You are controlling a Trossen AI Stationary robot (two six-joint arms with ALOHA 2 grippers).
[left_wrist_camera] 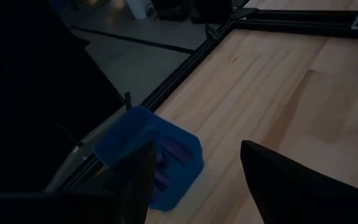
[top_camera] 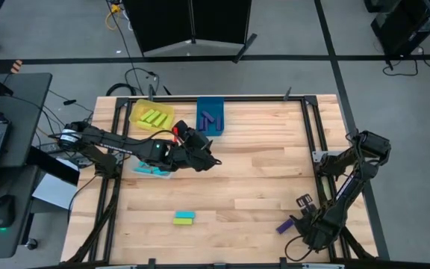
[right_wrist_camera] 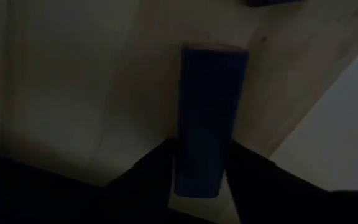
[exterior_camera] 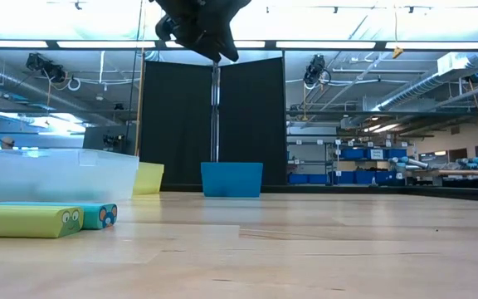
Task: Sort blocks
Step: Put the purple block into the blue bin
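Note:
My left gripper is open and holds nothing. It hovers high over the table's middle, near the blue bin with purple blocks inside. In the low view it shows at the top. The yellow bin holds lime blocks. The clear bin holds teal blocks and sits partly under the left arm. A lime block and a teal block lie side by side near the table's near edge. My right gripper is shut on a purple block at the near right corner. My right gripper pinches the purple block between its two fingers, at the end nearest the wrist. The block runs along the fingers and sticks out ahead of them, toward the table's left. Whether it is lifted clear of the wood, I cannot tell.
Another dark purple block lies by the right edge, just beyond the right gripper. Black frame rails run along the table's sides. Bare wood stretches across the middle and right. A laptop and mouse sit on a side desk at the left.

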